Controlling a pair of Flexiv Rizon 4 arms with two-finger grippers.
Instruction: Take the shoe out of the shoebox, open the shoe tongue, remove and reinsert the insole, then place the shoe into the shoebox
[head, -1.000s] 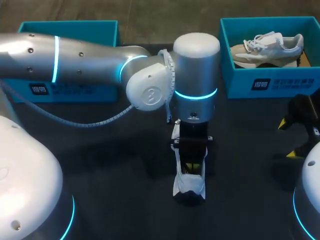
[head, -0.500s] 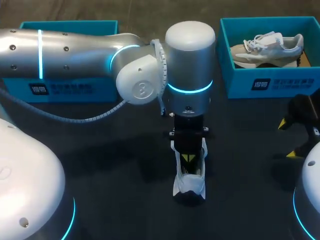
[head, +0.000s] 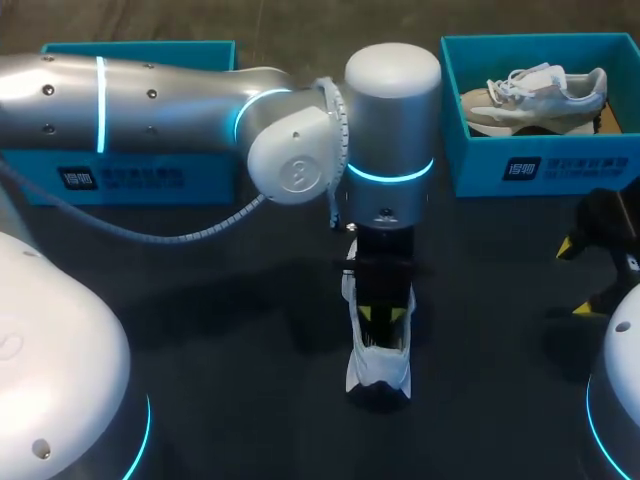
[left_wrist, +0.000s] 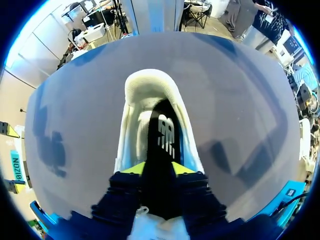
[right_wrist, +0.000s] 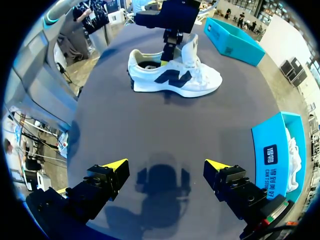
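- Your left gripper pinches the black insole inside the shoe; draw it out slowly, toward the heel.
- Your right gripper, spread wide, hangs well apart from the shoe; use it to steady the toe.

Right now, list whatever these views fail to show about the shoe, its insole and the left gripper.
Left wrist view: the dark insole runs between the left gripper tips; dark fingers and shadow hide whether they pinch it.
Head view: the left arm covers the shoe's front half and tongue.
Head view: that arm also hides most of the shoebox behind it.
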